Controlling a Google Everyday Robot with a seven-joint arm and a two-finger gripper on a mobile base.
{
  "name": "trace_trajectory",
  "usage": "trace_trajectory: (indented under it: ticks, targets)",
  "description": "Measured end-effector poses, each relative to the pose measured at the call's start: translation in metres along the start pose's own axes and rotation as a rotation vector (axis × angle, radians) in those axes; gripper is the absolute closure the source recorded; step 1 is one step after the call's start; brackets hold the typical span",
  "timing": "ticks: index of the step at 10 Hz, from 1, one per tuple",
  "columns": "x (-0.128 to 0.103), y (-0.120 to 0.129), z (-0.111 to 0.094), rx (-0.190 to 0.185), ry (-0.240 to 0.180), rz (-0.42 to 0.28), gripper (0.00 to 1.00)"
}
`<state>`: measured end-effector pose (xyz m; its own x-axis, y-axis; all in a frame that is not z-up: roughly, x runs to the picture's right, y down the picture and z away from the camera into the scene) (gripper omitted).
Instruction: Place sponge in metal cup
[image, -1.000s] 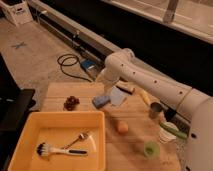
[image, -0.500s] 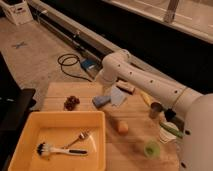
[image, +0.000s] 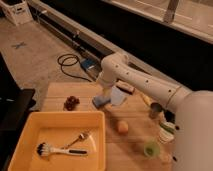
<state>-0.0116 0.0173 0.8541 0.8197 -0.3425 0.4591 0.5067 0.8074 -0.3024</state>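
Note:
The sponge, a small blue-grey block, lies on the wooden table just beyond the yellow bin. My gripper hangs straight down from the white arm and sits right over the sponge, well above its top. The metal cup, small and dark, stands upright on the table to the right, about a hand's length from the sponge. A flat pale-blue cloth lies just right of the gripper.
A yellow bin at the front left holds a brush and a fork. Dark grapes lie left of the sponge. An orange block, green cup and white cup stand at the front right.
The arm has shifted slightly left and settled lower over the sponge. The sponge and the cup have not moved.

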Motion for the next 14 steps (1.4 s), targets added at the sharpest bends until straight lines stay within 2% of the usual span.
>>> trace_trajectory:
  ticks: [1,3,8,11,12,14]
  targets:
    - [0.01,0.003,0.015,-0.022,0.016,0.023,0.35]
    - [0.015,0.005,0.037,-0.059,0.02,0.038,0.35]
    - [0.013,0.011,0.086,-0.131,-0.025,0.06,0.35]
    - [0.012,0.018,0.106,-0.179,-0.045,0.07,0.35]
    - [0.011,0.019,0.11,-0.187,-0.042,0.069,0.39]
    - [0.008,0.017,0.111,-0.186,-0.031,0.063,0.59]
